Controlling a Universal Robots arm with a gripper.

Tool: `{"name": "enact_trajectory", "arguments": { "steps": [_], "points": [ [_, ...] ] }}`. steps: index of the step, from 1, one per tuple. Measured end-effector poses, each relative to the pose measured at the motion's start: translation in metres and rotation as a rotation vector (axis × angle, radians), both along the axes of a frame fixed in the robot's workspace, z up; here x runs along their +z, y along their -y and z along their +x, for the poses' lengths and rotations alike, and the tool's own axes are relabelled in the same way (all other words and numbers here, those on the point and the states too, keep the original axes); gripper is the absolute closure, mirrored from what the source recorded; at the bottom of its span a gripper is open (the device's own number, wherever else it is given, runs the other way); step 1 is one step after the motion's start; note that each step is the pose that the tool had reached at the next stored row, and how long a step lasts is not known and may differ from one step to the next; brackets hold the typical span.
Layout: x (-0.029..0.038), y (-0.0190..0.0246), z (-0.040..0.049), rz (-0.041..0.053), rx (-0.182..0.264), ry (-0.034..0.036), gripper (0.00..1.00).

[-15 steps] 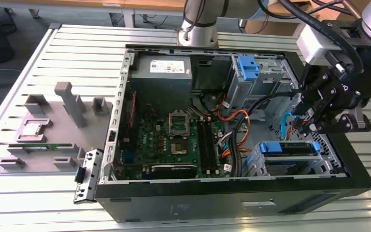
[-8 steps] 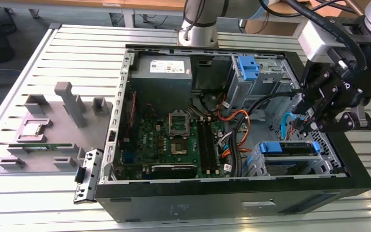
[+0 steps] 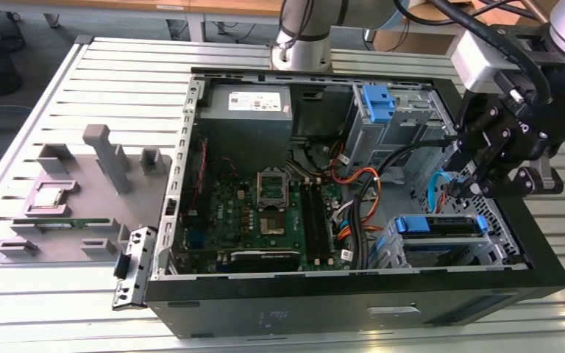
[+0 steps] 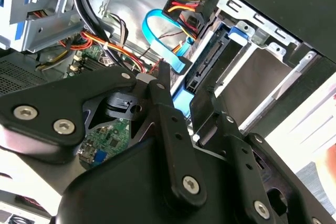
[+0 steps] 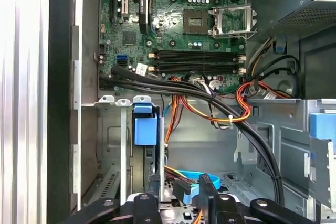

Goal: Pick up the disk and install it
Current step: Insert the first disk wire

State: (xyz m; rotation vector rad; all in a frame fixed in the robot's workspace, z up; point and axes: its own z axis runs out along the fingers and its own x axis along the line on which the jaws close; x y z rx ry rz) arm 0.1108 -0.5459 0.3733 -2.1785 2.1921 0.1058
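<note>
Over the case (image 3: 361,312), the claw (image 3: 485,193) hovers near the disk (image 3: 440,224).

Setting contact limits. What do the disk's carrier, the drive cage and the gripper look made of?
Disk: its carrier looks like moulded plastic, an even satin blue.
Drive cage: bare sheet metal, silver-grey, with stamped slots and folded edges.
Gripper: matte black links with bright screw heads. It could be coated metal or hard plastic; I can't tell which.

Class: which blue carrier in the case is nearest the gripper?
The disk beneath the gripper in the exterior view; the other blue carrier sits farther off.
</note>
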Motion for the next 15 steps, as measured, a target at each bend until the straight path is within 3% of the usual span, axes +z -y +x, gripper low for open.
{"name": "enact_trajectory", "arguments": {
  "steps": [7,15],
  "points": [
    [-0.0031,-0.0037,0.0068,0.0006,0.0,0.0,0.58],
    [-0.0104,-0.005,0.0106,0.0001,0.0,0.0,0.58]
  ]
}}
